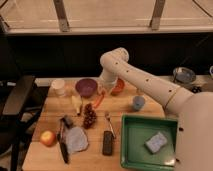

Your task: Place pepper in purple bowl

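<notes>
The pepper (98, 100) is slim and orange-red. It hangs tilted from my gripper (102, 93), which is shut on its upper end. It is held just right of the purple bowl (86, 87), above the wooden table (90, 159) and not over the bowl's inside. The purple bowl stands at the back of the table, round, dark and empty-looking. My white arm comes in from the right and bends down over the bowls.
An orange-red bowl (118, 87) sits right of the gripper, partly behind the arm. Also here: a white cup (59, 87), a blue cup (138, 103), grapes (89, 116), an apple (48, 138), a grey cloth (76, 139), and a green tray (131, 150) holding a sponge (156, 142).
</notes>
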Controlling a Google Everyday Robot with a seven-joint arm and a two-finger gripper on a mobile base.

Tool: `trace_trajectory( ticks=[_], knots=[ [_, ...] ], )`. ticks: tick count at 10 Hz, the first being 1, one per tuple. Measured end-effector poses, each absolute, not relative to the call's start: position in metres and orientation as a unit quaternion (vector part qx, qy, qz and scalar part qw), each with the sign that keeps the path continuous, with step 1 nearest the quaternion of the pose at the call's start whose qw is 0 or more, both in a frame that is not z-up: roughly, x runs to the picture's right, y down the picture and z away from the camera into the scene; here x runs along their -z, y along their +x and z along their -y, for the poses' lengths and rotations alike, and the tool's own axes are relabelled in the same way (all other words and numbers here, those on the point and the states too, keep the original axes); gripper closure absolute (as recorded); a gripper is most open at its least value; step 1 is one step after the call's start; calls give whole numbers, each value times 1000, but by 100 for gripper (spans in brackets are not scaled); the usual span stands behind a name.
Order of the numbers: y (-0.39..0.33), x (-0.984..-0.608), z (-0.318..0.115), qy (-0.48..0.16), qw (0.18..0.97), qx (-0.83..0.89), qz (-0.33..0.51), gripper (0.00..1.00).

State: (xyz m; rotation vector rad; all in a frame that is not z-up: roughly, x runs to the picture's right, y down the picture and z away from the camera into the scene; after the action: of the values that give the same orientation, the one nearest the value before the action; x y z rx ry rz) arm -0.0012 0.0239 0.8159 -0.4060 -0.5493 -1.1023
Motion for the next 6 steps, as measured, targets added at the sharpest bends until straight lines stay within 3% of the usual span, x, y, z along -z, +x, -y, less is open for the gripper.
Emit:
trace_trajectory(
  ticks=[6],
  knots=[
    [16, -820, -4, -158, 820, 505, 220, 100]
  ],
)
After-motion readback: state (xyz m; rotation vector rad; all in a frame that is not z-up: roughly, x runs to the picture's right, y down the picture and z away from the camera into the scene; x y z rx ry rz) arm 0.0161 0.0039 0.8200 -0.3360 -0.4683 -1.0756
